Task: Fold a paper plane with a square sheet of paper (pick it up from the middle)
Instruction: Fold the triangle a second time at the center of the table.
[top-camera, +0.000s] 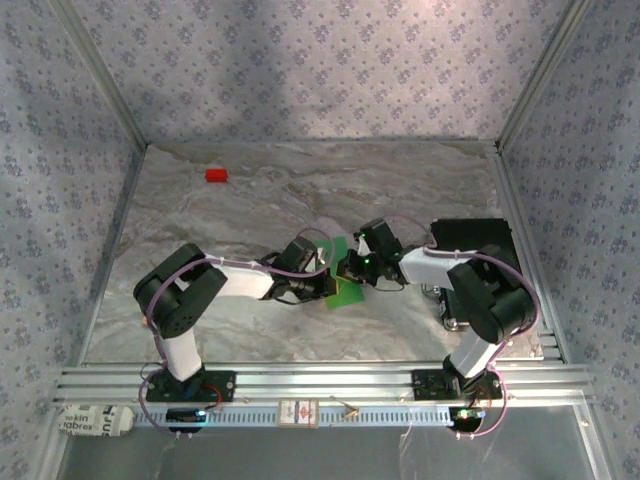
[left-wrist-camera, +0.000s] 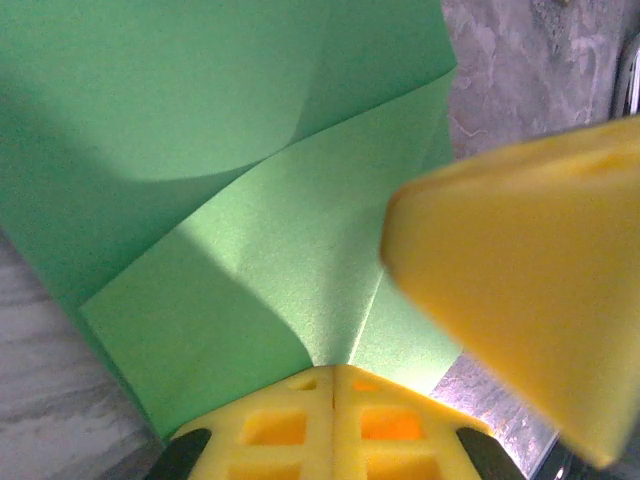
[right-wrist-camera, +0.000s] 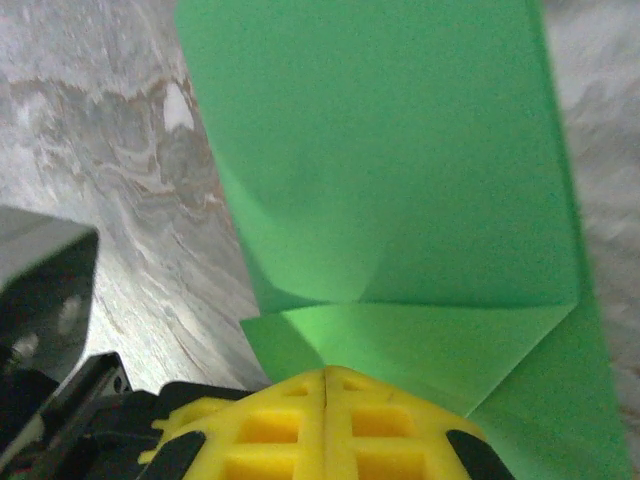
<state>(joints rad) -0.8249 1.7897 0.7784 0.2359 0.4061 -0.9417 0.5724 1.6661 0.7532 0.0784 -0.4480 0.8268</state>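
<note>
Left arm (top-camera: 185, 290) and right arm (top-camera: 492, 298) match: chunky black joint housings, white link tubes, thin purple cables looping alongside, black base plates. Left fingers (left-wrist-camera: 225, 445) bright yellow, blocky, with square moulded recesses; right fingers (right-wrist-camera: 215, 440) identical.

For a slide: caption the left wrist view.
Left pincer shut on creased green paper, marbled table beneath.

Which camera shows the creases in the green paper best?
Right wrist: the green paper is sharp, creases plain. In left wrist a blurred yellow finger covers part of it; top external shows a small patch between the arms.
</note>
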